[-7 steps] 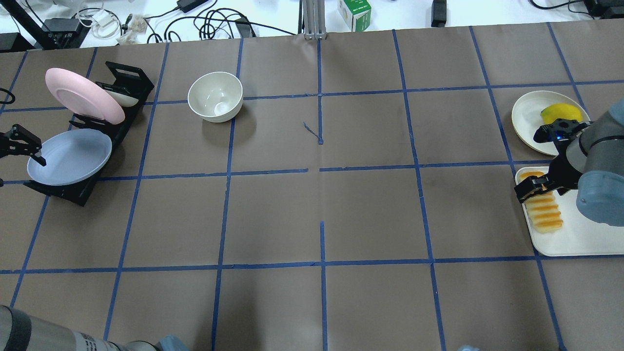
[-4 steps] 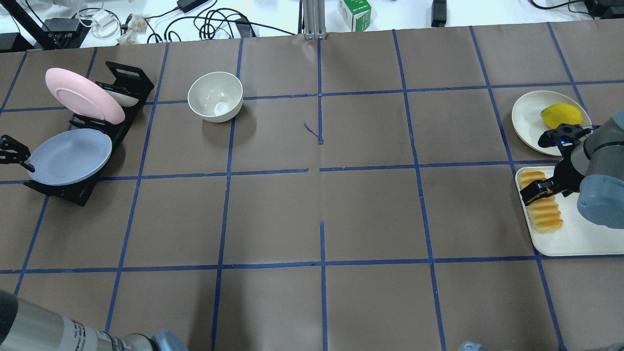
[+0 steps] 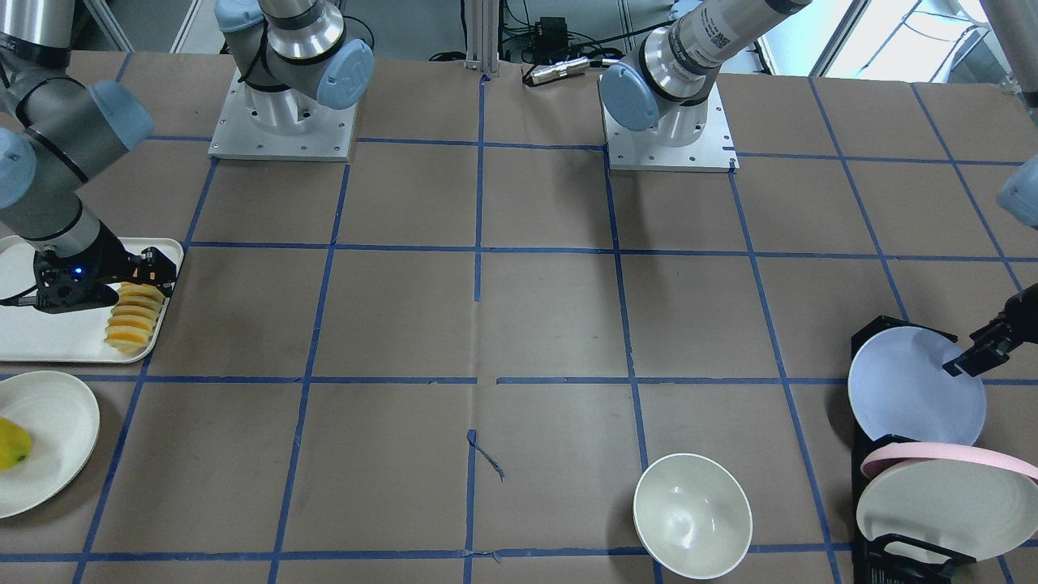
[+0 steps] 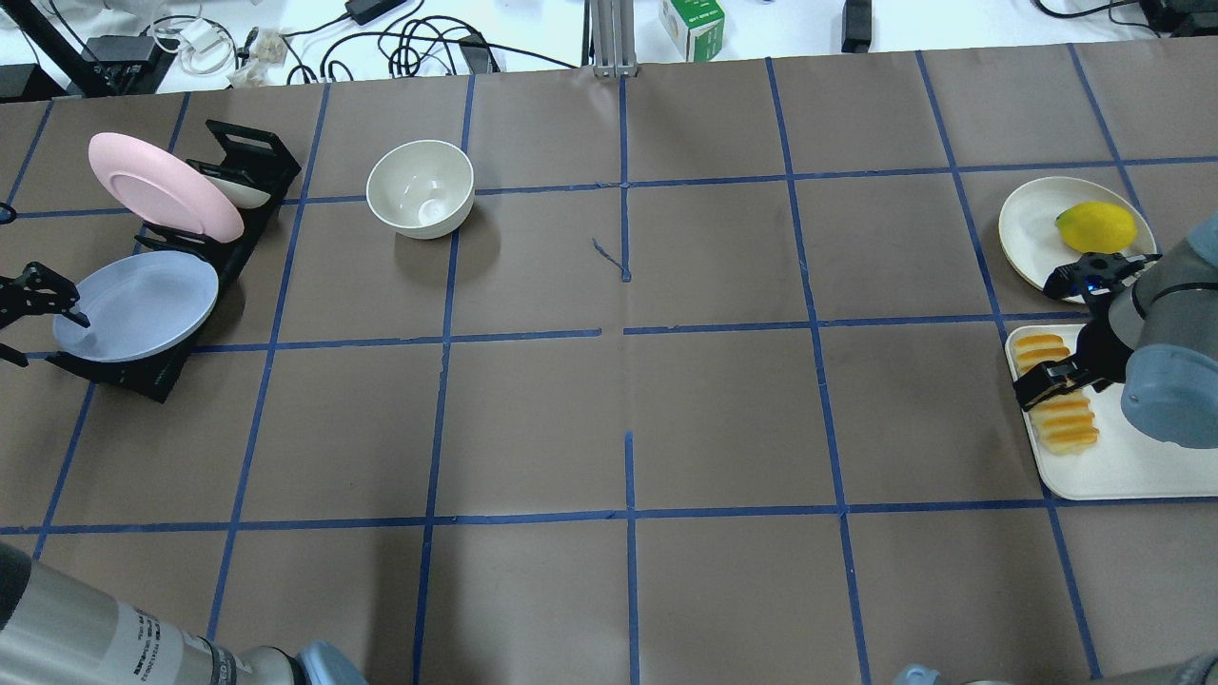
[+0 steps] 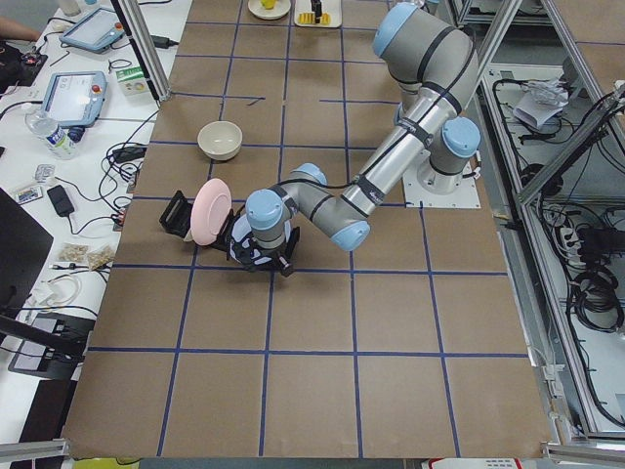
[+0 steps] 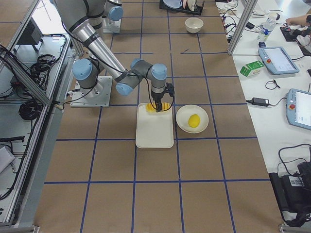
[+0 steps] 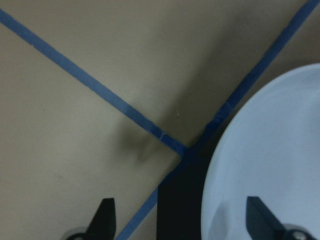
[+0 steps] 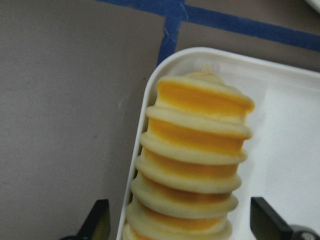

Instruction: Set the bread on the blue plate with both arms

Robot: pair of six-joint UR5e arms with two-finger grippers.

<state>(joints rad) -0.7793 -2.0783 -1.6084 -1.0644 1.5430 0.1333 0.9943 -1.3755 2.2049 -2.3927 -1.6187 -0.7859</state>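
The bread [image 4: 1056, 400] lies along the left edge of a white tray [image 4: 1132, 466] at the table's right; it also shows in the front view [image 3: 132, 320] and the right wrist view [image 8: 192, 160]. My right gripper [image 4: 1061, 381] is open, its fingertips [image 8: 100, 220] on either side of the loaf, apart from it. The blue plate [image 4: 143, 303] leans in a black rack [image 4: 143, 376] at the far left. My left gripper [image 4: 43, 323] is open at the plate's outer rim. In the left wrist view one fingertip [image 7: 260, 215] is over the plate's face [image 7: 270, 150] and the other is off it.
A pink plate [image 4: 164, 185] stands in the same rack behind the blue one. A white bowl [image 4: 421, 187] sits on the table right of the rack. A cream plate [image 4: 1032, 228] with a yellow fruit [image 4: 1096, 225] lies beyond the tray.
My left gripper drew back from the blue plate's rim and has come in over it again. My right gripper has shifted a little along the bread toward the robot.
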